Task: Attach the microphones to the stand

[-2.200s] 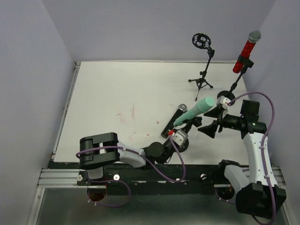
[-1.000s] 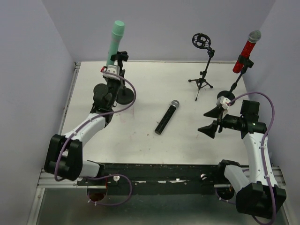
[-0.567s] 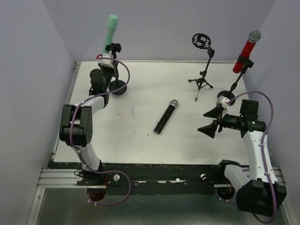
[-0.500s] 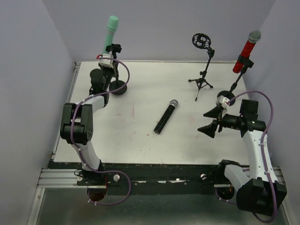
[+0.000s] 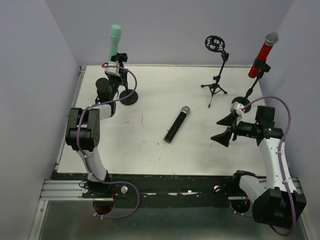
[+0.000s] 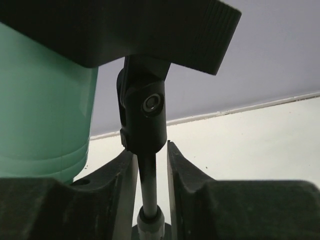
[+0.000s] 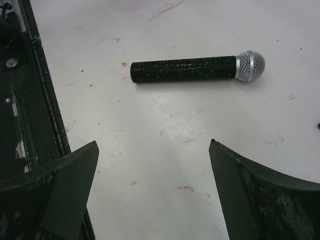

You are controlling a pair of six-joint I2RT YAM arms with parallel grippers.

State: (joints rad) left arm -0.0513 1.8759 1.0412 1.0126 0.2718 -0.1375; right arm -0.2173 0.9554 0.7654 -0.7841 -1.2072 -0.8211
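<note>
Left jaws slightly apart astride stand post (image 6: pixel 147 190), mint-green microphone (image 6: pixel 42 110) just outside them | right jaws wide, black microphone (image 7: pixel 182 70) ahead

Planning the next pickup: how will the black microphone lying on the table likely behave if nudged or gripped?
The black microphone is a round cylinder lying flat, so a sideways nudge would probably roll it. Its mesh head is wider than the body, so it may roll in a curve. It looks rigid, unlikely to flex when gripped.

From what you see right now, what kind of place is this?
Probably a robot lab test cell: a white table boxed by plain walls, with robot arms bolted to a metal rail.
</note>
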